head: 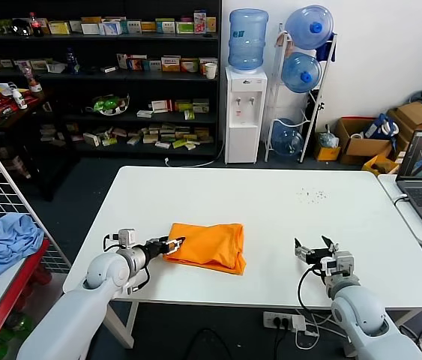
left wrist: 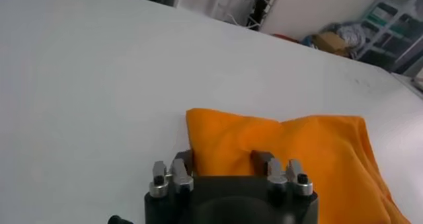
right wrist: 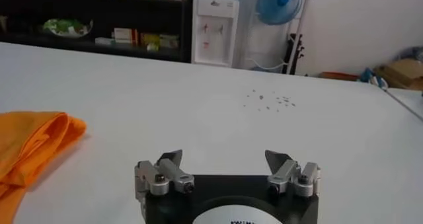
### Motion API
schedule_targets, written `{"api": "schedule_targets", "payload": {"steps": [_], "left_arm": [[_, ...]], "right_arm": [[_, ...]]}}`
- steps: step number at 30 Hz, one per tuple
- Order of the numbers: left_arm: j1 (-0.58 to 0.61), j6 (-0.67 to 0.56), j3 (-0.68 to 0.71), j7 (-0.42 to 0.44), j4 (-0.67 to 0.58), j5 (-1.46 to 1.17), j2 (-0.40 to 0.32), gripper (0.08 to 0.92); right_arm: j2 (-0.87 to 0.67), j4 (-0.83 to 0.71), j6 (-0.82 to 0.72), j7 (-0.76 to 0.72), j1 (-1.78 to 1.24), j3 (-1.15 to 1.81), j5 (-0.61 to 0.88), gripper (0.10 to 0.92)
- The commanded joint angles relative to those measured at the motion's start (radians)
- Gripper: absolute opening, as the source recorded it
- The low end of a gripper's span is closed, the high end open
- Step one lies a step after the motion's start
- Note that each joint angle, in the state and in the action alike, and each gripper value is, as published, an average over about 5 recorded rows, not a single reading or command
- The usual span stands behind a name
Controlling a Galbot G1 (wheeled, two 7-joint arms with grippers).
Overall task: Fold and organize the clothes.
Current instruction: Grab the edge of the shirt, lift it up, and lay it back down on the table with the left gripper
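Now my left gripper [head: 172,244], jaws wide, straddles the folded orange T-shirt's [head: 209,246] near end; right gripper [head: 315,250] waits open, well apart.

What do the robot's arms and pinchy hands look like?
Both arms are smooth, rounded, pale grey-white shells. Each ends in a black block with silvery metal knuckles and dark pointed fingers: the left gripper and the right gripper. A thin black cable loops beside each wrist. The right gripper's block carries a round white label.
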Motion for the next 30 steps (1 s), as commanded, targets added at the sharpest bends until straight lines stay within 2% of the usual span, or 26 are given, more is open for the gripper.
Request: {"api": "schedule_targets", "payload": {"steps": [1, 9, 15, 23, 27, 30], "left_arm": [[0.005, -0.009, 0.004, 0.002, -0.031, 0.006, -0.013, 0.551], [0.036, -0.062, -0.028, -0.017, -0.065, 0.013, -0.005, 0.317], [0.081, -0.060, -0.089, -0.062, -0.143, 0.001, 0.071, 0.160], [0.206, -0.033, -0.188, -0.110, -0.249, 0.028, 0.286, 0.140], [0.237, -0.024, -0.211, -0.115, -0.237, 0.115, 0.376, 0.140], [0.218, -0.022, -0.210, -0.118, -0.188, 0.197, 0.422, 0.140]], "right_arm": [[0.004, 0.002, -0.001, 0.002, -0.001, -0.002, 0.000, 0.823], [0.005, 0.013, -0.005, 0.003, -0.009, -0.004, -0.001, 0.823], [0.025, 0.027, -0.008, 0.008, -0.008, -0.026, -0.020, 0.823], [0.062, 0.037, 0.008, 0.002, -0.017, -0.056, -0.064, 0.823], [0.065, 0.029, 0.022, -0.005, -0.018, -0.059, -0.074, 0.823], [0.067, 0.026, 0.022, -0.006, -0.017, -0.060, -0.075, 0.823]]}}
